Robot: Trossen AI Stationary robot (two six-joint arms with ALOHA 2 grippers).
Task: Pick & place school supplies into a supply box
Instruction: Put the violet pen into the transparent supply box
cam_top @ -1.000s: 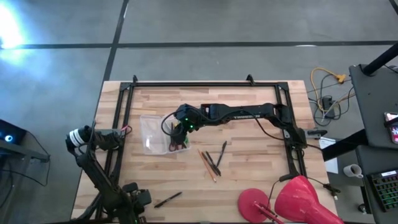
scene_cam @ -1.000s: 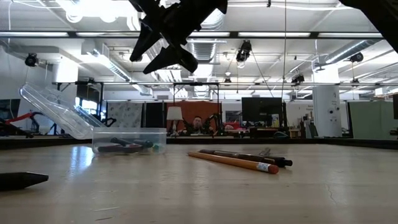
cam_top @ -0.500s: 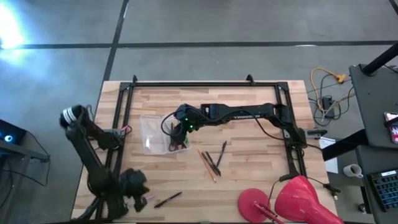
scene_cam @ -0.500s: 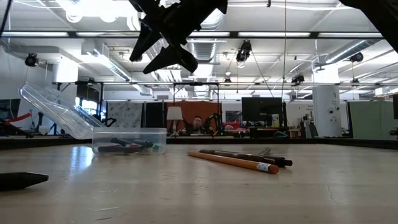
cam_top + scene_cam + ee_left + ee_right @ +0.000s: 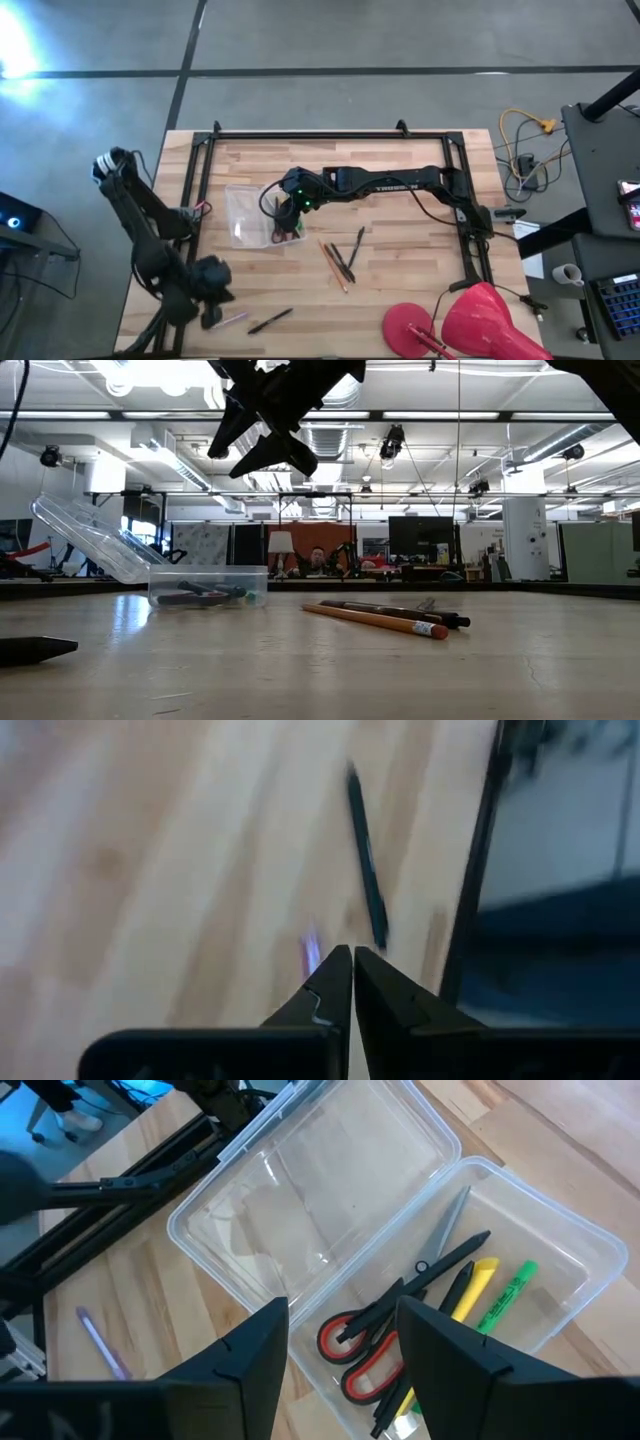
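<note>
The clear supply box sits on the table with its lid open. It holds red-handled scissors, a yellow pen, a green pen and a black pen. My right gripper is open and empty above the box; in the low view it hangs well above the box. My left gripper is shut and empty near the front left, beside a purple pen and short of a black pen.
An orange pencil, a dark pen and another black pen lie loose right of the box. A red round object and a pink-red thing stand at the front right. A black frame rims the table.
My left arm has swung up and back, and its gripper has gone a little away from the table's near edge. The purple pen that it covered now shows. My right gripper has kept still over the box.
</note>
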